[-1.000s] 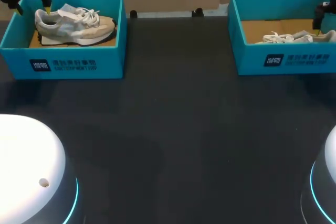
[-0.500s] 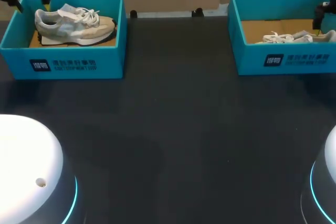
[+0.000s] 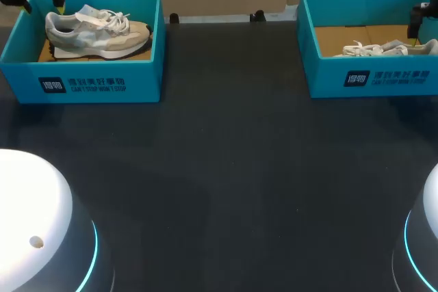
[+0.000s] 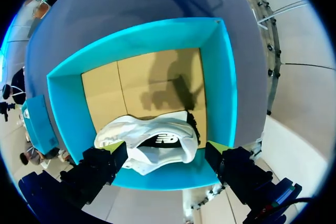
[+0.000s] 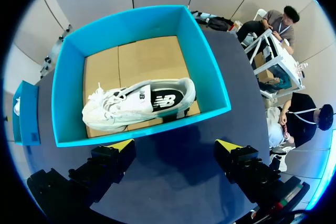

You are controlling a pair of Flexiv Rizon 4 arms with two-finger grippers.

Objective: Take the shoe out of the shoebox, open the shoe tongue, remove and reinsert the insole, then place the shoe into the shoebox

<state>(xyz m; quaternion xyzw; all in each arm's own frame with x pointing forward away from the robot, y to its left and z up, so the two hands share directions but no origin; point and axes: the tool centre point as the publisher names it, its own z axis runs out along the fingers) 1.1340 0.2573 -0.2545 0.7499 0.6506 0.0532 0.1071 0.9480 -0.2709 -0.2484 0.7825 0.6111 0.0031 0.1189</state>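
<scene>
A grey and beige sneaker point(image 3: 96, 32) stands on its sole in the teal shoebox point(image 3: 102, 83) at the table's far left. My left gripper point(image 3: 44, 3) hangs open above the heel end of that box. In the left wrist view the heel of this sneaker point(image 4: 152, 142) shows between the spread fingers, well below them, inside the left shoebox point(image 4: 220, 77). A white sneaker point(image 3: 383, 49) lies in a second teal shoebox point(image 3: 369, 76) at the far right. My right gripper point(image 3: 416, 27) is open and high by that box's right end, over the right shoebox's wall point(image 5: 142, 129), with the white sneaker point(image 5: 136, 103) ahead.
The dark tabletop point(image 3: 226, 169) stretches between the two boxes and toward me. My arms' rounded white bases point(image 3: 34, 223) stand at the near left and near right corners.
My left gripper has shifted a little above the heel of the left shoe. The right arm and both shoes have stayed put.
</scene>
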